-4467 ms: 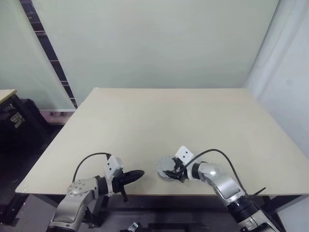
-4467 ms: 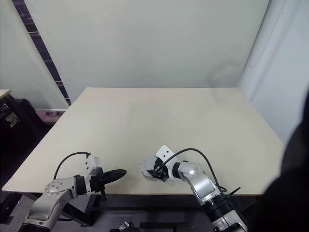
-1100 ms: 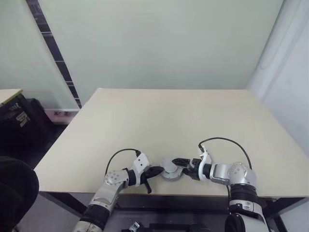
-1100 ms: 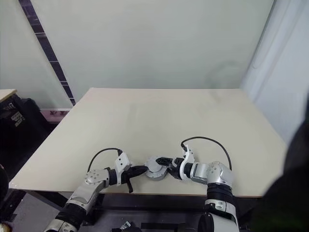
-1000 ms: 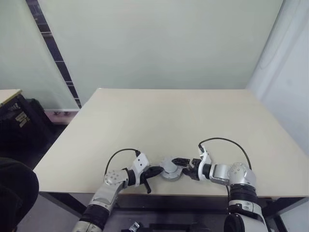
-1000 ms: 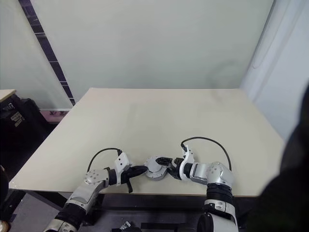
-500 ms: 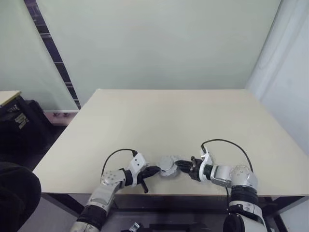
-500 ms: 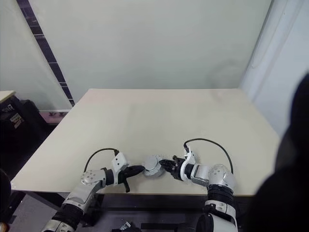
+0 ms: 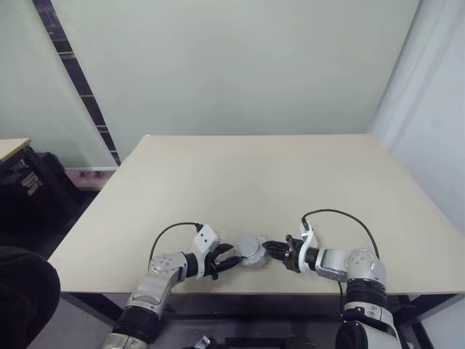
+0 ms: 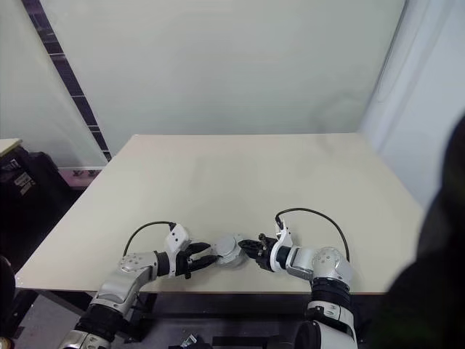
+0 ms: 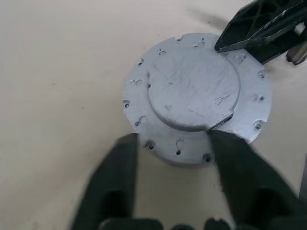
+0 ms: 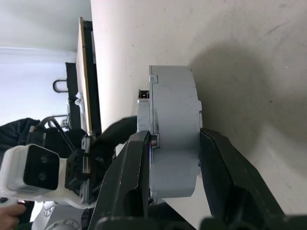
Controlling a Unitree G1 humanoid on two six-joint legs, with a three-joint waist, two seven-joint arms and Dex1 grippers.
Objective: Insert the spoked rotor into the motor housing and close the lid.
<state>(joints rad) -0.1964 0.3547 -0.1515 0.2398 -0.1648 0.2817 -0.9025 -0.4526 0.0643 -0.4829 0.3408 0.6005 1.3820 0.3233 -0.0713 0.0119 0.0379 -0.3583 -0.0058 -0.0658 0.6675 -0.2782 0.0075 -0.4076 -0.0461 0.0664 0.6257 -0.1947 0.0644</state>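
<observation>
Near the front edge of the table (image 9: 290, 182) the two grippers meet around one grey round part, the motor housing (image 9: 251, 250). The left gripper (image 9: 227, 261) comes from the left side with its fingers apart. In the left wrist view the two black fingers (image 11: 115, 187) stand at the near side of the housing (image 11: 196, 103) and a gap shows between them and its rim, so this gripper holds nothing. The same view shows the flat grey face of the housing, with a raised round middle and small holes around the flange, and one finger of the right gripper at its far rim.

The right gripper (image 10: 256, 251) comes from the right side and is closed on the housing. The right wrist view shows what the head views do not: the two fingers (image 12: 132, 187) press the housing's two flat faces. Behind it there, the left gripper's dark finger is seen.

The rest of the table behind is bare, and a pale wall (image 9: 240, 65) stands beyond.
</observation>
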